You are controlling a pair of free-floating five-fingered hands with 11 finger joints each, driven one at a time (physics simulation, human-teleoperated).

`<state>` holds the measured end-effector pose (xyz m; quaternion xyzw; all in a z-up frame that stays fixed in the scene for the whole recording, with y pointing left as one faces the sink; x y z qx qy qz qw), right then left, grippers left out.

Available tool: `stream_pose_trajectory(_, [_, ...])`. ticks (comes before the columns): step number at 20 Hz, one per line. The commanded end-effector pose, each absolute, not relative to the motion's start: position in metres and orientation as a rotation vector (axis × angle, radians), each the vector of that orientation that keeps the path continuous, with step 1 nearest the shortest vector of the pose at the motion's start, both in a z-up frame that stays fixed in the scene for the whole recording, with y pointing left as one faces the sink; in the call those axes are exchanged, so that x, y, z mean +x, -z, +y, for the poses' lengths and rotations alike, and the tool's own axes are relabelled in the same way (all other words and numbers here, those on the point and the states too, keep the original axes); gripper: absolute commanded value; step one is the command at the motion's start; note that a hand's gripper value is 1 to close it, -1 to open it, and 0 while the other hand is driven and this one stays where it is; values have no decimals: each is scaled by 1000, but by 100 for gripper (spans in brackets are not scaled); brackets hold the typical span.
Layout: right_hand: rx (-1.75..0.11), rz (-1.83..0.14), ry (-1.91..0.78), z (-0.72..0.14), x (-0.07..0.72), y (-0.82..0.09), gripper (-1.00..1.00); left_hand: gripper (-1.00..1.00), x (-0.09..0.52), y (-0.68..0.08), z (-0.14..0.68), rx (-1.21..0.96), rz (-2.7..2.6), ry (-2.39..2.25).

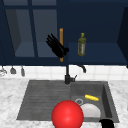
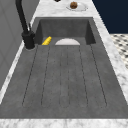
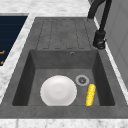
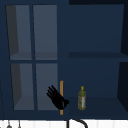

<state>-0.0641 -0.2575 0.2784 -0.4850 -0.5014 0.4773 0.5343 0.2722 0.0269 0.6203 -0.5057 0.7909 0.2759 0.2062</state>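
My left hand (image 1: 57,47) hovers in front of the dark blue wall cabinet, its fingers straight and spread, pointing up and left. Its heel is at the cabinet door's upright wooden handle (image 1: 61,33); I cannot tell whether they touch. The upper view has the same hand (image 4: 56,98) beside the handle (image 4: 61,88). An olive-green bottle (image 1: 81,45) stands on the open shelf just right of it, also in the upper view (image 4: 81,99). My right hand (image 1: 107,123) pokes in at the bottom edge, by the sink's front right corner. A large red ball (image 1: 67,115) shows at the sink's front edge.
The sink basin (image 3: 32,75) holds a white plate (image 3: 58,90) and a yellow corn cob (image 3: 90,94) beside the drain (image 3: 82,80). A black faucet (image 1: 68,75) stands behind the sink. A small plate with a brown item (image 2: 73,5) sits on the far counter.
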Motion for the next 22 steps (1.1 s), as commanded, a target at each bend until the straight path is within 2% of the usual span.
stream_pose_trajectory(1, [-1156, -1195, -1137, -257, -64, -278, 0, -100, 299, -603, 27, -1409, 2263, -672])
stream_pose_trajectory(12, [-1156, -1195, -1137, -257, -64, -278, 0, -100, 302, -584, 36, -1406, 2291, -541])
stream_pose_trajectory(13, [-1156, -1195, -1137, -257, -64, -278, 0, 100, 300, -582, 37, -1397, 2292, -525])
stream_pose_trajectory(17, [-1156, -1195, -1137, -257, -64, -278, 0, 100, 280, -592, 42, -1205, 2392, -557])
stream_pose_trajectory(20, [-1156, -1195, -1137, -257, -64, -278, 0, 100, 265, -591, 34, -1153, 2433, -539])
stream_pose_trajectory(22, [-1156, -1195, -1137, -257, -64, -278, 0, 100, 264, -591, 35, -1196, 2413, -536])
